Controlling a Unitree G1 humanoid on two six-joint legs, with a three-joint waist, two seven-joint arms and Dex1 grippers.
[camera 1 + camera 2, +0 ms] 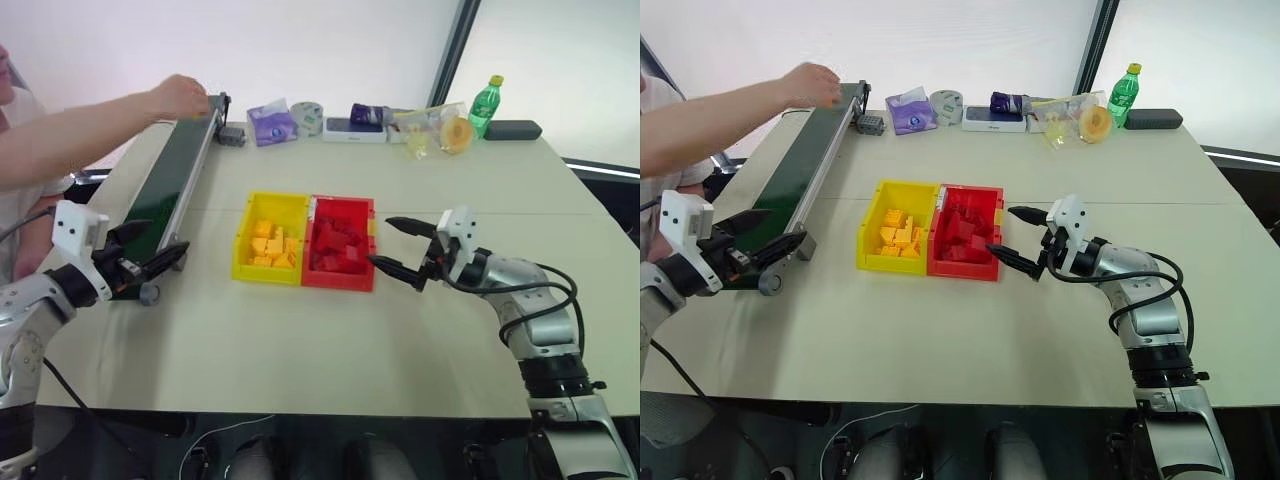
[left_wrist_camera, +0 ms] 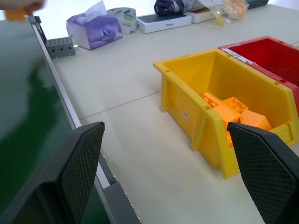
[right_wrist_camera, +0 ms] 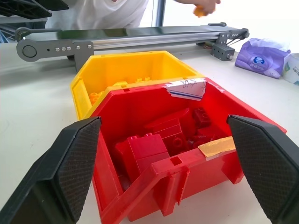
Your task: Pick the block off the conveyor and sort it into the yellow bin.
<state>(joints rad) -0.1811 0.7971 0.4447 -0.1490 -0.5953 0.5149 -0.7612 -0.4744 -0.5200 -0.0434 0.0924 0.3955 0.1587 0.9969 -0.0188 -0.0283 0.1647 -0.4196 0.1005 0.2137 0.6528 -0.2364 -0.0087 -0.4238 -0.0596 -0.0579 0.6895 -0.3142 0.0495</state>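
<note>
1. The conveyor [image 1: 178, 190] lies along the table's [image 1: 330, 340] left side, its dark green belt running from near the robot toward the far edge.
2. A person's hand [image 1: 183, 96] rests over the conveyor's far end, at about 11 o'clock from the bins. In the right wrist view it pinches something small and orange, most likely the block [image 3: 200, 10], though that part of the view is too small to be sure.
3. The yellow bin [image 1: 240, 252] sits mid-table, already holding a heap of yellow-orange blocks, its right wall touching the red bin [image 1: 340, 281], which is full of red blocks.
4. The left gripper [image 1: 155, 247] hovers over the near end of the conveyor, pointing toward the yellow bin at its 3 o'clock. Its jaws are spread wide with nothing between them.
5. The right gripper [image 1: 393, 246] is just beside the red bin at its 3 o'clock, fingers wide apart and empty.
6. A tissue pack [image 1: 271, 122], a green bottle [image 1: 485, 104] and other items line the far edge at 12 o'clock.
</note>
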